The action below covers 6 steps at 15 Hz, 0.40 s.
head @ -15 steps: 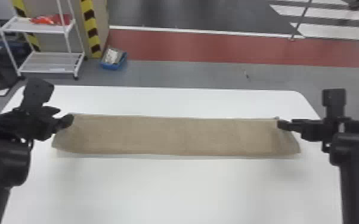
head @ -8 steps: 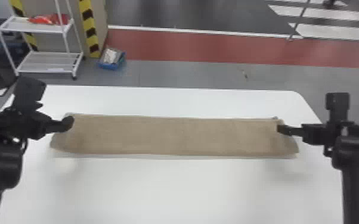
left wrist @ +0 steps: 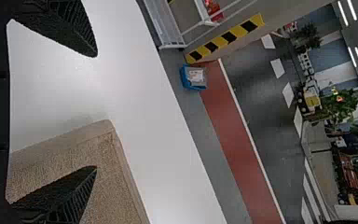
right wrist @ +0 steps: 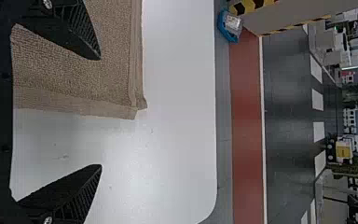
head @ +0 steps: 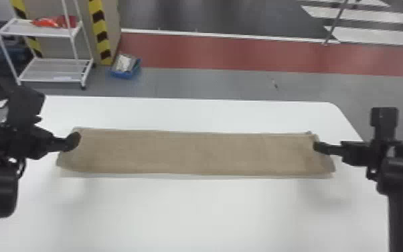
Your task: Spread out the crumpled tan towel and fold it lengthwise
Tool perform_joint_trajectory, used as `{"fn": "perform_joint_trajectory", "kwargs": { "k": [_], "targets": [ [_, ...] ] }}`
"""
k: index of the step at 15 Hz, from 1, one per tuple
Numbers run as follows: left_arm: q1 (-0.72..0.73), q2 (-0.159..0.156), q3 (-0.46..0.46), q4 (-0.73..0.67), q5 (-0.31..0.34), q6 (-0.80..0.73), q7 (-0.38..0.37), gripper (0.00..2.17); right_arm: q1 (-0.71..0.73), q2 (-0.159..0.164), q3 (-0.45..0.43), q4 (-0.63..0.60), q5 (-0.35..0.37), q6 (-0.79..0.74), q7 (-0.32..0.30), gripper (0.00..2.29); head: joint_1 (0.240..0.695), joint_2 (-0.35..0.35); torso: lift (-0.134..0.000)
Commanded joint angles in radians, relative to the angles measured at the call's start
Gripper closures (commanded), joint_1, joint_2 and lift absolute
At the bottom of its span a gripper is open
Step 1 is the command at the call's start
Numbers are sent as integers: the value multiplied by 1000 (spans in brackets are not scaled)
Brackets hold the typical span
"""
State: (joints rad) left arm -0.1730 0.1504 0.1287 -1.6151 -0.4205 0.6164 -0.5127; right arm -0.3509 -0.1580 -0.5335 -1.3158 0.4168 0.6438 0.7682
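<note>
So in my head view the tan towel (head: pixel 197 152) is lying as a long, skinny strip across the white table (head: pixel 211 211), with my left gripper (head: pixel 73 140) at its left end and my right gripper (head: pixel 318 146) at its right, though tbh I can't tell if either's touching it. Over in the left wrist view, my left gripper (left wrist: pixel 96 112) is spread wide, one finger over the towel and the other over the table. Right wrist view, pretty much same deal: my right gripper (right wrist: pixel 99 112) is wide apart, straddling the towel's end edge.
</note>
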Motion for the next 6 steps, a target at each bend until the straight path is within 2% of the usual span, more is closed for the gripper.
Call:
{"fn": "perform_joint_trajectory", "kwargs": {
  "k": [1,6],
  "targets": [
    [10,0,2,-20,2,9,-6,19,4,0,-2,-5,-9,12,2,56,695,-119,-124],
    [15,1,5,-31,2,27,-24,22,21,0,-3,-48,-23,52,3,60,695,-122,-124]
  ]
}}
